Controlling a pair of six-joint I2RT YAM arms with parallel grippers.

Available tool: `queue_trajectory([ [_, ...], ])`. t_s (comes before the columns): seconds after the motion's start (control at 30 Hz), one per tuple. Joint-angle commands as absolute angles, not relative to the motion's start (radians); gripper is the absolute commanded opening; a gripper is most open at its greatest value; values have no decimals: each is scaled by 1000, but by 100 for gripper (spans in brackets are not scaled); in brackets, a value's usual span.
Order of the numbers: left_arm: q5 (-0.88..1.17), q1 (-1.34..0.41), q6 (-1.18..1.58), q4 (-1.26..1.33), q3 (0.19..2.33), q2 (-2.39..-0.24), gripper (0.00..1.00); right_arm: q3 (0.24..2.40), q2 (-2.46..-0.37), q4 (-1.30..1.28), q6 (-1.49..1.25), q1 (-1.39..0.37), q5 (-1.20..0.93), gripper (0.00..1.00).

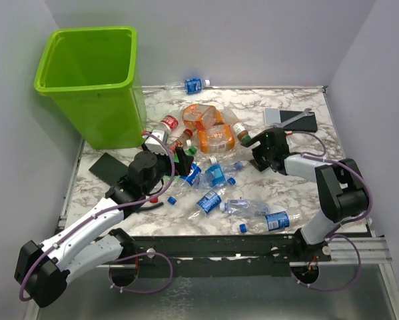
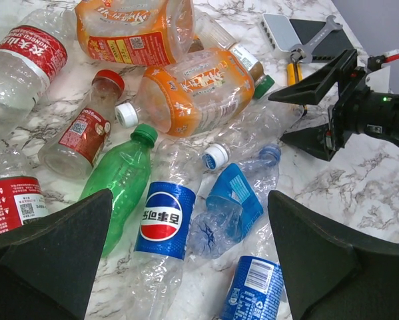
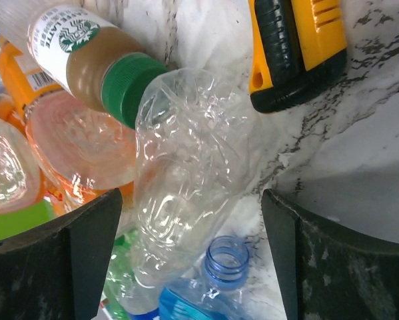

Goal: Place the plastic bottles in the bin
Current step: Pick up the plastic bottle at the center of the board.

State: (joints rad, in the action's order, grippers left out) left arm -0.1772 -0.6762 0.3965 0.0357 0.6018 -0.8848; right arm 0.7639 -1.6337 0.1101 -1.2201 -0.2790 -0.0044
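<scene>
Plastic bottles [image 1: 212, 167] lie in a loose heap at the middle of the marble table [image 1: 272, 190], between the two arms. Note one stray bottle [image 1: 189, 85] at the far edge and a blue-labelled bottle [image 1: 262, 219] near the front rail. The green bin [image 1: 109, 113] stands upright at the far left corner, just beyond the heap.

Your left hand [image 2: 189, 197] is released, its fingers [image 2: 59, 253] spread wide above the left part of the heap. Below it you see a green bottle [image 2: 122, 183], a cola bottle [image 2: 162, 220] and a crushed blue-tinted bottle [image 2: 232, 200]. Two orange bottles [image 2: 186, 93] and a red-labelled bottle [image 2: 82, 130] lie farther off.

Your right hand [image 3: 191, 193] is likewise released. Its fingers [image 3: 326, 267] stand on either side of a crushed clear bottle [image 3: 186, 173], apart from it on both sides. In the wrist view the green cap of a brown coffee bottle [image 3: 72, 47] overlaps that bottle's upper end. A yellow and black tool [image 3: 296, 47] lies just beside the clear bottle. A wrench [image 2: 317, 39] rests on a black pad [image 1: 304, 124] at the far right.
</scene>
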Motion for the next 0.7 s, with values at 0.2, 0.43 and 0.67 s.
queue_trajectory([
  [0.2, -176, -675, 412, 51, 597, -879, 99, 662, -1724, 313, -1463, -273, -8, 71],
  [0.43, -188, -676, 408, 83, 576, -853, 99, 577, -1535, 333, -1390, -272, 25, 44],
  [0.67, -248, -676, 488, 237, 490, -769, 99, 540, -1121, 157, -1223, -273, 91, 36],
])
